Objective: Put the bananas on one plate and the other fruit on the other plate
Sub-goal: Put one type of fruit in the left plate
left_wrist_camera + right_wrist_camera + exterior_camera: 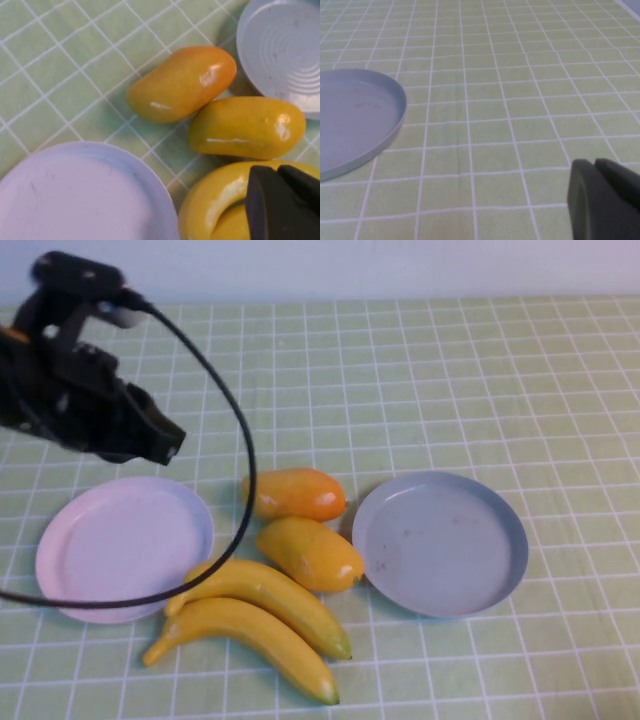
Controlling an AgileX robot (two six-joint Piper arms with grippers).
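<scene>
The left gripper (165,448) hangs above the far edge of the pink plate (120,540); its fingers look pressed together and hold nothing. The right gripper (605,200) is near the grey plate (440,540), above the green checked cloth (450,370), and its fingers also look pressed together, empty. 2 bananas (260,625) lie side by side on the cloth, touching the pink plate's near edge. 2 mangoes (305,525) lie between the 2 plates, touching each other. Both plates carry no fruit.
</scene>
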